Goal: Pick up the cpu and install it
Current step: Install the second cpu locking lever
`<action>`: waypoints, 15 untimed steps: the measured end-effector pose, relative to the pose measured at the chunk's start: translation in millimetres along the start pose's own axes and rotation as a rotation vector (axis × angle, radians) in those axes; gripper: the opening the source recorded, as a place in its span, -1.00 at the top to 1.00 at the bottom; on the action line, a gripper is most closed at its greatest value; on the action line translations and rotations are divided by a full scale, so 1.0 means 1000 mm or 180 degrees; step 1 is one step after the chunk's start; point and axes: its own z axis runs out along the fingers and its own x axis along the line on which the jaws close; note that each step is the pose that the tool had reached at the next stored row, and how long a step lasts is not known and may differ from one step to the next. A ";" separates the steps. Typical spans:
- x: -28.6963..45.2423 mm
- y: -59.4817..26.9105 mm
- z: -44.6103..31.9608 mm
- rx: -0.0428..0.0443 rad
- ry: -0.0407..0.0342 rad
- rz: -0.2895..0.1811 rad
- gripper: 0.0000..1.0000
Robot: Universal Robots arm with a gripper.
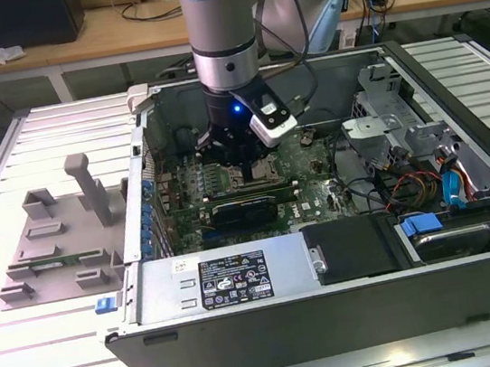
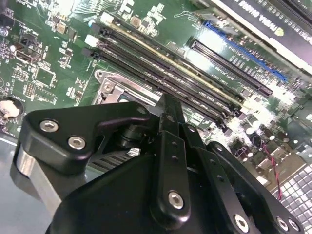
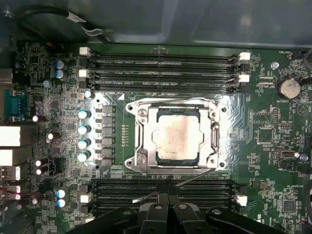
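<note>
The cpu (image 3: 177, 134), a small square chip with a pale silver top, lies flat inside the metal socket frame (image 3: 138, 109) on the green motherboard in the first wrist view. My gripper (image 3: 168, 195) hangs above the board beside the socket, over the nearer memory slots, with its black fingers drawn together and nothing between them. In the second wrist view the gripper (image 2: 168, 100) points down at the socket's edge. In the exterior view the gripper (image 1: 241, 168) reaches down into the open computer case (image 1: 337, 317) and covers the socket.
Memory slots (image 3: 161, 63) run along both sides of the socket. A black expansion card (image 1: 244, 209) lies just in front of the gripper. Drive cages and cables (image 1: 428, 185) fill the exterior view's right. A grey fixture plate (image 1: 52, 238) sits outside the case on the left.
</note>
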 end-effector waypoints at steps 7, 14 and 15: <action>0.0039 -0.0002 0.0010 0.0000 0.0000 0.0000 0.79; 0.0065 -0.0032 0.0035 -0.0012 0.0000 0.0001 0.79; 0.0068 -0.0032 0.0037 -0.0013 0.0000 0.0000 0.79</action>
